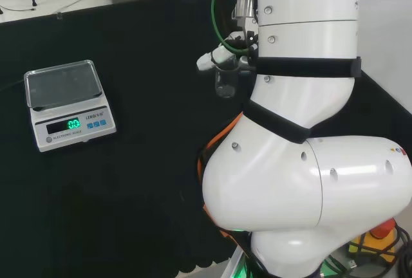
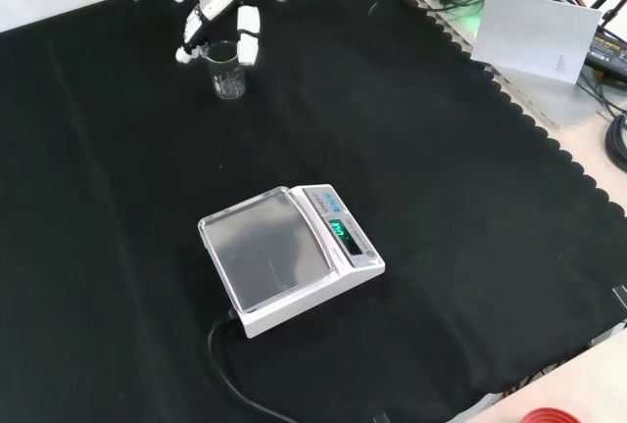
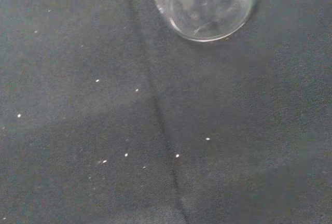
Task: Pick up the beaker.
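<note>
Your hand (image 2: 217,7) sits at the upper left of the front view, fingers (image 2: 249,36) curled down around the rim of the beaker (image 2: 226,70), which stands upright on the cloth (image 2: 441,178). The scale (image 2: 289,257) lies well apart, near the frame's centre.

beaker (image 2: 226,73): clear, glossy glass | cloth (image 2: 441,198): matt black fabric | scale (image 2: 290,257): white plastic, brushed-metal pan

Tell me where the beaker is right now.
In the front view the beaker stands upright on the black cloth at upper left, between the fingers of the hand, well beyond the scale.
</note>
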